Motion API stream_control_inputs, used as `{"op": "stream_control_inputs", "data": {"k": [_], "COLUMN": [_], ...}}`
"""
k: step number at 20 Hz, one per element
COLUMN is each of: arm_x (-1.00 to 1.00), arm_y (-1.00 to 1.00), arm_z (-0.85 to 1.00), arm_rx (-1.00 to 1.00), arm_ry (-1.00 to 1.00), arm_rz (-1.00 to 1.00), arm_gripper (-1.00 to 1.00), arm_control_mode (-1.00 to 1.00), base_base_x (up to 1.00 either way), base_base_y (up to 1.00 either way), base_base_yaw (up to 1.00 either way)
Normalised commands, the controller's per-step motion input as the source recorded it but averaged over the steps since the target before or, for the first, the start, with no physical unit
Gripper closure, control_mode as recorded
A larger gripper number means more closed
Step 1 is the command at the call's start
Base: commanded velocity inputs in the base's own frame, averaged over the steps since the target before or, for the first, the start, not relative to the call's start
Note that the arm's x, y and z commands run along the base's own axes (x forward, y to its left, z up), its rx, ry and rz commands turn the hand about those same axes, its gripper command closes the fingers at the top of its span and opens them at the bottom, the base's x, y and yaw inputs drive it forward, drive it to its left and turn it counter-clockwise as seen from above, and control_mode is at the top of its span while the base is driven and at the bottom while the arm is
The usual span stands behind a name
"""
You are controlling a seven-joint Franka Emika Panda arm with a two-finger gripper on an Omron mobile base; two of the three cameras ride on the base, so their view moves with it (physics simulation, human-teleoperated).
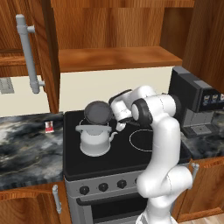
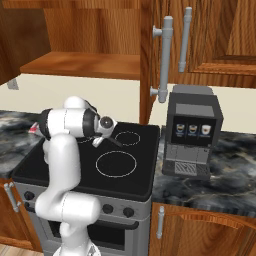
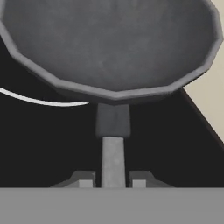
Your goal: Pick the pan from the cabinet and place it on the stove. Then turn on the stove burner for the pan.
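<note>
Left base view: pan (image 1: 98,112) held in the air over rear left of the stove (image 1: 113,153), tipped so its bowl faces the camera, directly above and behind the white kettle (image 1: 95,139) sitting on the cooktop. Gripper (image 1: 114,113) sits just right of the pan, at the handle side; fingers themselves hard to make out here. Arm rises from lower right, elbow over the stove front. A mid-sized white ring, the stove burner (image 1: 141,139), is partly hidden behind the arm. Cabinet (image 1: 109,35) above stands open, door with grey bar handle (image 1: 29,52) swung out at left. Coffee machine (image 1: 192,103) on counter at right.

Right base view: arm (image 2: 65,165) covers the left half of the stove (image 2: 135,180); gripper and pan hidden behind the wrist, cannot tell grip from here. Burner ring (image 2: 116,164) bare in front right, smaller ring (image 2: 128,138) behind it. Coffee machine (image 2: 191,132) just right of the stove. Cabinet shelf (image 2: 80,64) bare.

Hand view: pan (image 3: 113,43) straight ahead of the gripper (image 3: 113,179), bowl filling the top. Thin handle (image 3: 113,159) runs back between the two fingertips (image 3: 83,178), which are pressed in against it from both sides: pinching the pan handle. Black cooktop below, white ring arc (image 3: 43,101) at left, beige wall at right.
</note>
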Motion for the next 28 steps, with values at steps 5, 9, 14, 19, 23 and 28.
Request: {"op": "stream_control_inputs", "data": {"k": [5,9,14,19,23,28], "arm_x": [0.13,0.00,0.00,0.00,0.00,-0.02], "arm_y": [0.21,0.17,0.21,0.14,0.01,0.00], "arm_z": [0.00,0.01,0.00,0.00,0.00,0.00], "arm_rx": [0.00,-0.01,-0.04,-0.09,-0.06,-0.05], "arm_ry": [0.00,0.00,0.00,0.01,0.03,0.09], "arm_rz": [0.08,0.01,0.00,0.00,0.00,0.00], "arm_gripper": [1.00,1.00,1.00,1.00,1.00,1.00], "arm_control_mode": [-1.00,-1.00,-1.00,-1.00,-1.00,-1.00], "base_base_x": [0.00,0.00,0.00,0.00,0.00,0.00], "base_base_y": [0.00,0.00,0.00,0.00,0.00,0.00], "base_base_yaw": [0.00,0.00,0.00,0.00,0.00,0.00]}}
